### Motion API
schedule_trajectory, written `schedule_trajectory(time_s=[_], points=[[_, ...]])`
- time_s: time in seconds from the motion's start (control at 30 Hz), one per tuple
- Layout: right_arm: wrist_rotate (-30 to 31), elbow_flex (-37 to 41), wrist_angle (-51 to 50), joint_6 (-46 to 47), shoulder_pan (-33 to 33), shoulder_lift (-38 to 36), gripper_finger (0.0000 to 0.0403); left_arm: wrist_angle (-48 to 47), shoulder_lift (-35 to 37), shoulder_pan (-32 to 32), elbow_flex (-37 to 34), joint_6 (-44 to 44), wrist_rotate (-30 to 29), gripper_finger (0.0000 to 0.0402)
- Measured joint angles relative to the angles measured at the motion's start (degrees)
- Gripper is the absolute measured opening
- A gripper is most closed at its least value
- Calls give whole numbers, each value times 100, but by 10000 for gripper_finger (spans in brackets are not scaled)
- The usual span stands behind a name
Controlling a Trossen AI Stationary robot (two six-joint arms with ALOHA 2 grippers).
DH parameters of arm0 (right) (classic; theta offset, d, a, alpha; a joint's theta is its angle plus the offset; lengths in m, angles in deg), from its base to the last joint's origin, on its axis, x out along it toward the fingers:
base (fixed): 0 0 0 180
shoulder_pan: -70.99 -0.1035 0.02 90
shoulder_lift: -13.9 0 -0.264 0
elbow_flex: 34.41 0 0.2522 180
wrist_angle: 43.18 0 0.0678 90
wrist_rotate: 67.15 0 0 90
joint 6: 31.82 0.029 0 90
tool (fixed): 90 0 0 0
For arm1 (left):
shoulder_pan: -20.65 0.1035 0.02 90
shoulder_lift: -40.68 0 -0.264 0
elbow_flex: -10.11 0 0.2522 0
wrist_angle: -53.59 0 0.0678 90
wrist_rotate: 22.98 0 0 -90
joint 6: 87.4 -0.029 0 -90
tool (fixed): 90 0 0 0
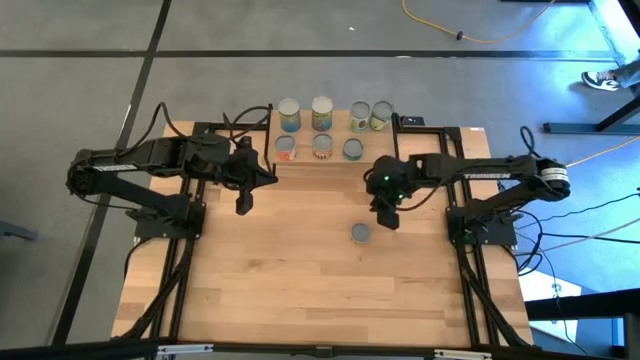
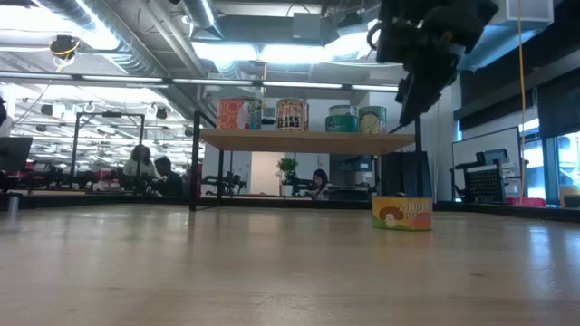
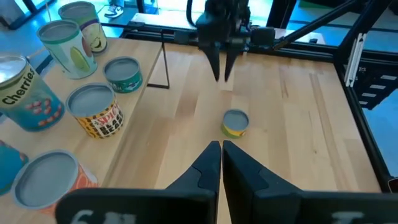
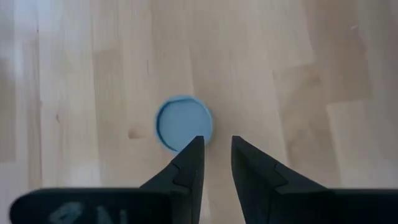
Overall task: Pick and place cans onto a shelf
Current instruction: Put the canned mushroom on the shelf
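The one short yellow-labelled can with a silvery top (image 1: 361, 233) sits alone on the bare pale wood tabletop (image 1: 300, 290), out in front of the small wood-plank shelf with thin black legs (image 1: 335, 163), with lots of free board all round it. The other seven cans (image 1: 321, 113) are already lined up on the shelf in two rows at the table's far edge.

Right gripper (image 1: 386, 219) hangs just above and a bit shelf-side of the lone can, not touching it, fingers parted with nothing between them. Its wrist view looks straight down: the can's round top (image 4: 183, 122) is right past the fingertips (image 4: 193, 152), slightly off to one side. The left gripper (image 1: 243, 205) hovers over open board near the shelf's left end, fingers pinched together and empty.

The low view shows what the top view can't: the can's mushroom label (image 2: 402, 214), and clear air between it and the dark gripper overhead (image 2: 410, 107). The left wrist view catches the can (image 3: 235, 122) side-on with the other arm's gripper (image 3: 221, 70) beyond it
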State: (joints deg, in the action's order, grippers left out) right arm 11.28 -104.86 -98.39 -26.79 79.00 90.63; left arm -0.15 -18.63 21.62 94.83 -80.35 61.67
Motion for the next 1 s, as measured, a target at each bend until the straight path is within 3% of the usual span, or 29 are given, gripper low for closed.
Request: schedule_trajectory(time_s=[0.23,1.0], points=[[316,-2,190,560,-281,701,82,19,-2,0,0,-7,5,10],[101,-4,612,669,-459,1994,82,21,-4,2,0,-7,9,11]])
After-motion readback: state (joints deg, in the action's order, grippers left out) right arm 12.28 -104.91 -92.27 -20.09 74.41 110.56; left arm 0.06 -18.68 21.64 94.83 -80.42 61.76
